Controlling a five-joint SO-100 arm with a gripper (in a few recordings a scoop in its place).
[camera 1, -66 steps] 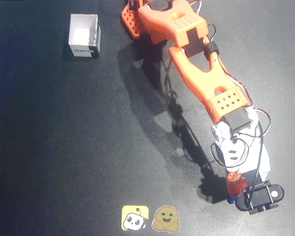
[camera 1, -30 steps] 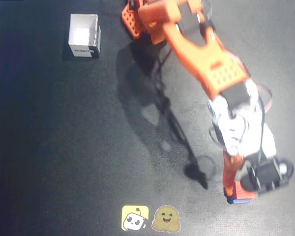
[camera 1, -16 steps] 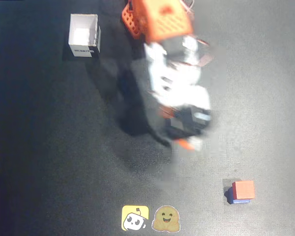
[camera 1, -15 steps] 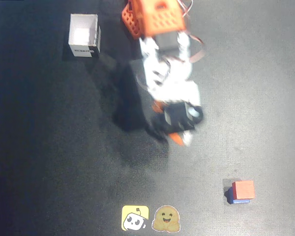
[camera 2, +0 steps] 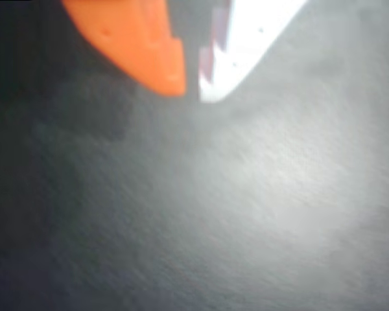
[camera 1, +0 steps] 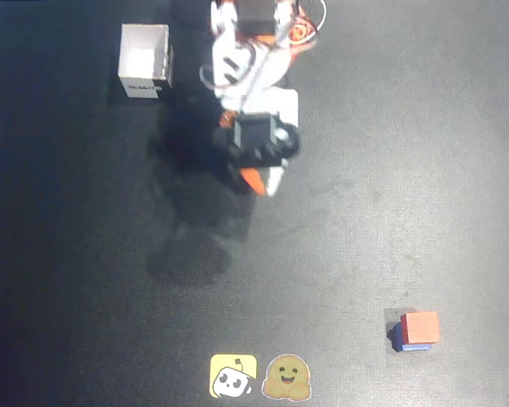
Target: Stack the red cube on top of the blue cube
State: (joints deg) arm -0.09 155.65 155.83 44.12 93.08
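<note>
The red cube (camera 1: 420, 326) rests on top of the blue cube (camera 1: 405, 341) near the lower right of the overhead view; only a thin blue edge shows beneath it. My gripper (camera 1: 260, 181) is far from the stack, folded back toward the arm's base at the top centre. In the wrist view my gripper (camera 2: 192, 91) has its orange finger (camera 2: 142, 45) and white finger (camera 2: 246, 45) almost touching, with nothing between them, above bare dark table.
A white open box (camera 1: 145, 61) stands at the upper left. Two cartoon stickers (camera 1: 259, 376) lie at the table's bottom edge. The arm's shadow falls on the black table (camera 1: 85, 254) left of the gripper.
The gripper let go of the red cube on the blue cube and the arm pulled back from the lower right to the top centre. The stack has stayed in place.
</note>
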